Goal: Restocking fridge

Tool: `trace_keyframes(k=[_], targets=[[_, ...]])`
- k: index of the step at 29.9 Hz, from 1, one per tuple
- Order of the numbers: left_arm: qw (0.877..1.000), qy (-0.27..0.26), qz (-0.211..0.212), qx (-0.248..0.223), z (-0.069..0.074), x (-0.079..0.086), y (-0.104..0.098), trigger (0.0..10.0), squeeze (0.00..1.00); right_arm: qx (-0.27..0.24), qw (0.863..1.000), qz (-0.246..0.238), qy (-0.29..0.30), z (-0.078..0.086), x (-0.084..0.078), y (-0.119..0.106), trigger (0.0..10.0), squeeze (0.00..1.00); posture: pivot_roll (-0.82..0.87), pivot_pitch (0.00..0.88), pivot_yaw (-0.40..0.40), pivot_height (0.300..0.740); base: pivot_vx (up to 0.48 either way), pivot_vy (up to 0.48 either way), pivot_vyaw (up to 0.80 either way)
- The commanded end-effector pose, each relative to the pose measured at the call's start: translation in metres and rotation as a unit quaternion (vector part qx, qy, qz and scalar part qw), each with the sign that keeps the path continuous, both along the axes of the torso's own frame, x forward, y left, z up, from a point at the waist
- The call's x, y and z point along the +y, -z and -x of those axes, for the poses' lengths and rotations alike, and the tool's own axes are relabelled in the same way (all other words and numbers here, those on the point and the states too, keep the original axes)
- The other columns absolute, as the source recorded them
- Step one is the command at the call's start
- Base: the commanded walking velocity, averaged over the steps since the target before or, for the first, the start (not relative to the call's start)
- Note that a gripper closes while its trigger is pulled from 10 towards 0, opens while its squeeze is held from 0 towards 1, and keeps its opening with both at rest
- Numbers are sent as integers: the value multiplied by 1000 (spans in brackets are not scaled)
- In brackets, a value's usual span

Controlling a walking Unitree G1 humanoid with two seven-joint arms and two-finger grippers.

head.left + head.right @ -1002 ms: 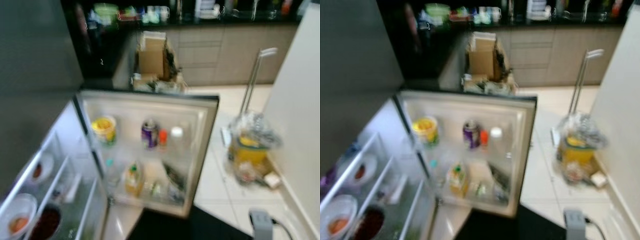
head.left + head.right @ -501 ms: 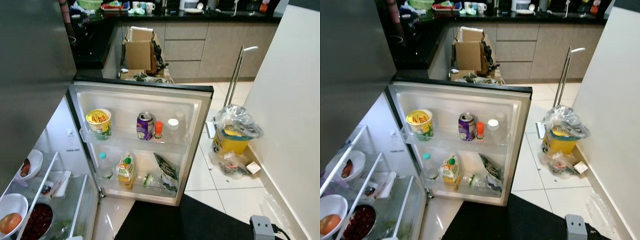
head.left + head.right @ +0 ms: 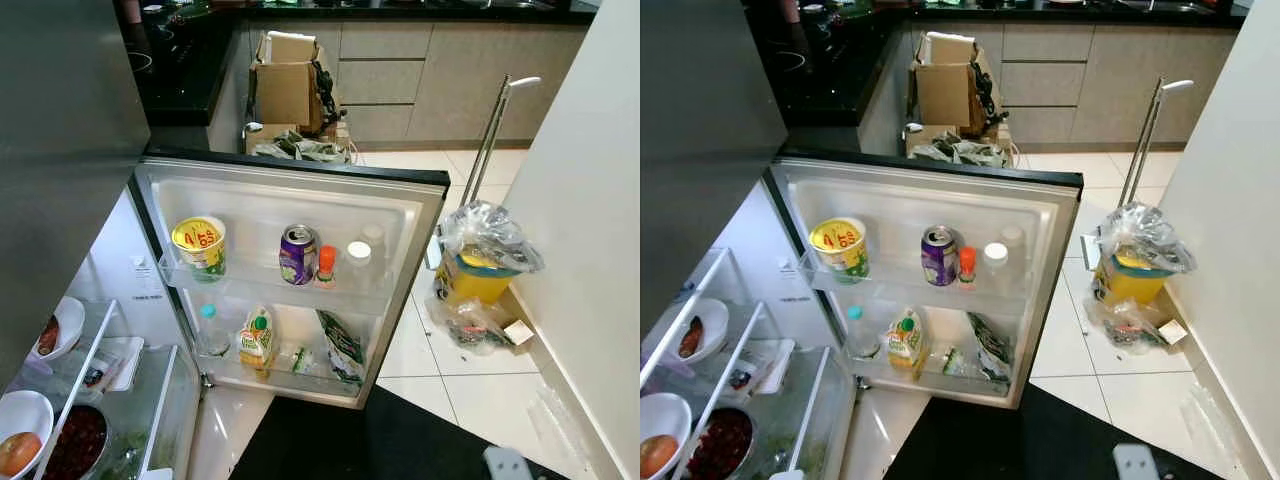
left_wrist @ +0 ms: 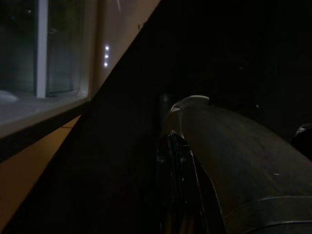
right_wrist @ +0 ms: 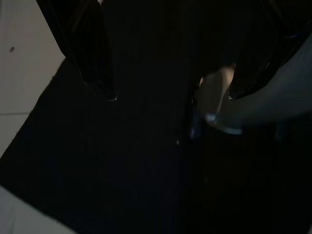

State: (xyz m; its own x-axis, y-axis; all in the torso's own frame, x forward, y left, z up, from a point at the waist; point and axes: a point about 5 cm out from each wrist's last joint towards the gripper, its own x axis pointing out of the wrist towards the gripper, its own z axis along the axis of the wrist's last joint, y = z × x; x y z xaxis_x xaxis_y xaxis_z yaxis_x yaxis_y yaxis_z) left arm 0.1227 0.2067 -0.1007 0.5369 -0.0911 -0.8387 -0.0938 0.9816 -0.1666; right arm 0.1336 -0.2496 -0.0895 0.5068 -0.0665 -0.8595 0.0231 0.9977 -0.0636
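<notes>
Fridge door (image 3: 400, 215): wide open at the centre of the head views, its inner racks facing the camera.
Upper door rack: a yellow tub (image 3: 199, 246) on the left, then a purple can (image 3: 297, 254), a small orange-capped bottle (image 3: 325, 265) and a white-capped bottle (image 3: 357, 262) side by side.
Lower door rack: a juice carton (image 3: 256, 342), a clear bottle (image 3: 211, 330) beside it and a green-printed bag (image 3: 343, 348).
Fridge shelves (image 3: 75, 375): lower left of the frame, holding white bowls (image 3: 22, 432) of food.
Right gripper (image 5: 168, 92): hangs low over a dark mat (image 3: 380, 445), fingers spread apart, holding nothing.
Left gripper: its wrist view is too dark; I cannot tell whether it is spread or closed.
Step in hand: probably looking over the stock; nothing is carried yet.
Doing it well: fetch an item first, then aim for the free gap in the upper rack, between tub and can.
Surroundings: a cardboard box (image 3: 285, 85) beyond the door; a yellow bin with a plastic bag (image 3: 485, 262) at the right.
</notes>
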Motion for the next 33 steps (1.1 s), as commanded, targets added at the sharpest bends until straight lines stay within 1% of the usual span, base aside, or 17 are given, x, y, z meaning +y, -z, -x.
trace_keyframes(k=[1, 3, 6, 12, 15, 16, 21, 29, 33], targets=[[1000, 10, 4, 14, 4, -7, 3, 10000, 0, 15, 1000, 8, -8, 6, 0, 2, 10000, 0, -51, 25, -22, 740, 0, -386, 0], [1000, 15, 8, 11, 1, -11, 3, 10000, 0, 26, 999, 5, -22, 11, 5, 5, 10000, 0, -52, 20, -23, 740, 0, -398, 0], [1000, 19, 11, 9, -1, -13, 2, 10000, 0, 31, 999, 5, -32, 13, 8, 7, 10000, 0, -52, 20, -23, 740, 0, -395, 0], [1000, 24, 13, 9, -1, -14, 2, 10000, 0, 38, 998, 5, -46, 13, 8, 7, 10000, 0, -53, 20, -22, 740, 0, -411, 0], [1000, 25, 13, 12, -1, -14, 2, 10000, 0, 43, 997, -7, -56, 15, 8, 7, 10000, 0, -53, 20, -22, 740, 0, -414, 0], [1000, 25, 13, 12, 0, -14, 3, 10000, 0, 42, 997, -18, -55, 15, 8, 7, 10000, 0, -52, 21, -24, 740, 0, -416, 481], [999, 26, 13, 15, 1, -15, 3, 10000, 0, 44, 997, -36, -60, 17, 9, 7, 10000, 0, -52, 21, -24, 740, 0, -415, 734], [999, 26, 15, 15, 2, -15, 3, 10000, 0, 49, 996, -44, -59, 22, 10, 8, 10000, 0, -56, 22, -20, 740, 0, -411, 784], [999, 25, 16, 14, 1, -15, 3, 10000, 0, 51, 996, -43, -61, 23, 9, 8, 10000, 0, -57, 24, -20, 740, 0, -292, 775]])
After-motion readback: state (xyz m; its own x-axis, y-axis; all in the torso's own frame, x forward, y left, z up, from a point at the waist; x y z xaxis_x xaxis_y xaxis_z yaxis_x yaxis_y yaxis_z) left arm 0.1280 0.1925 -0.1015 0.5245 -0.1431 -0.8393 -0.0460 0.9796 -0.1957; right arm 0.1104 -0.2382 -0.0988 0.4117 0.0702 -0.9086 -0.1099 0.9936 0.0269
